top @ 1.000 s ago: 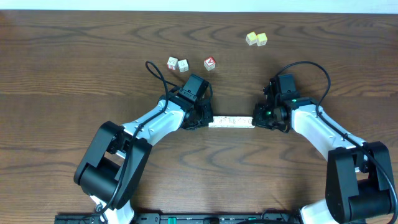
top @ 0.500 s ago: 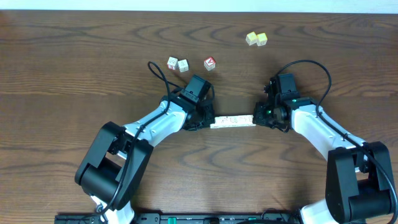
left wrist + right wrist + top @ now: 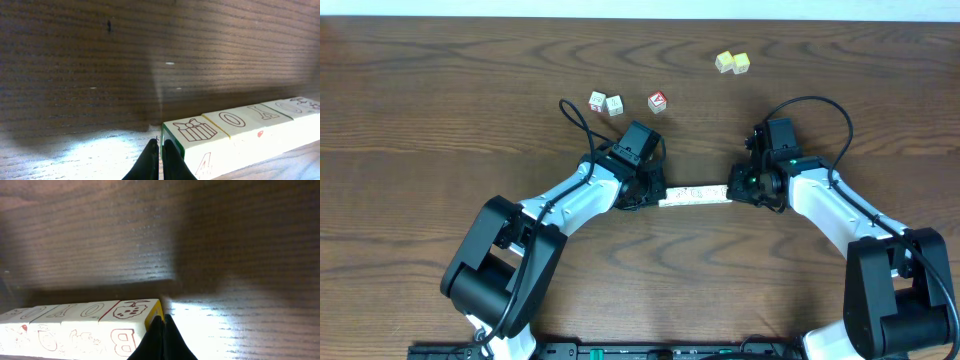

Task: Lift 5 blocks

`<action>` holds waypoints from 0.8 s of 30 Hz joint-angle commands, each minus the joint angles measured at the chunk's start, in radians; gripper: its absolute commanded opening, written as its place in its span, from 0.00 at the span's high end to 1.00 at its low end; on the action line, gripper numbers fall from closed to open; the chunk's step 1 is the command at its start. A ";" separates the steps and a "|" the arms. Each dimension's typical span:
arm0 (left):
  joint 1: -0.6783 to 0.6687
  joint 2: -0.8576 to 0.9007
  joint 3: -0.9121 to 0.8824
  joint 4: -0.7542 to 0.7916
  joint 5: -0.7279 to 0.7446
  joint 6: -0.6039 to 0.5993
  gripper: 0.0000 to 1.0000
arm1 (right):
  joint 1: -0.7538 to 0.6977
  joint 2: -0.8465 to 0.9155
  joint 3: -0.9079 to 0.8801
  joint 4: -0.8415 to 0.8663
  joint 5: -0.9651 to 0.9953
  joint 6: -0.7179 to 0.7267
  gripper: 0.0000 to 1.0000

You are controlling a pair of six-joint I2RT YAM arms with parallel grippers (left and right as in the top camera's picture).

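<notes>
Compared with a second ago, the left gripper (image 3: 655,190) is sitting slightly further toward 3 o'clock. The 9 o'clock end of the row of five blocks (image 3: 694,194) has crept the same way with it. Since half a second ago nothing is visibly shifting. The right gripper (image 3: 732,188) and the loose cubes are staying where they were.

Both arms are reaching in low from the 6 o'clock edge of the table (image 3: 440,120), forearms angling inward toward each other. The row is lying between them, just toward 4 o'clock from the table's centre. Its 3 o'clock end is tilting slightly toward 12.

The left gripper is fully closed with nothing between its fingers, its joined tips pressing against the row's 9 o'clock end face. The right gripper is closed and empty too, its tips pushing on the 3 o'clock end. So the blocks are being squeezed end to end rather than pinched. Whether the row is clear of the wood I cannot tell.

Two loose picture cubes (image 3: 605,102) are resting toward 10 o'clock from the row. A red-and-white cube (image 3: 658,101) is resting at 11, and two pale yellow cubes (image 3: 732,62) at about 12:30.
</notes>
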 commanded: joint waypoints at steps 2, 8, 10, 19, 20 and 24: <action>-0.055 0.006 0.047 0.036 0.091 -0.013 0.93 | 0.064 0.008 -0.001 -0.013 -0.204 -0.006 0.99; -0.051 0.006 0.047 0.037 0.075 -0.013 0.93 | 0.064 0.008 -0.001 -0.021 -0.204 0.002 0.99; -0.047 0.006 0.047 0.044 0.073 -0.013 0.93 | 0.064 0.008 -0.001 -0.022 -0.209 0.002 0.99; -0.034 0.006 0.048 0.050 0.072 -0.013 0.93 | 0.063 0.007 -0.001 -0.023 -0.200 0.005 0.99; -0.034 0.006 0.048 0.049 0.072 -0.012 0.93 | 0.063 0.007 -0.001 -0.021 -0.193 0.005 0.99; -0.034 0.006 0.048 0.047 0.072 -0.012 0.92 | 0.063 0.007 -0.001 -0.027 -0.126 0.005 0.98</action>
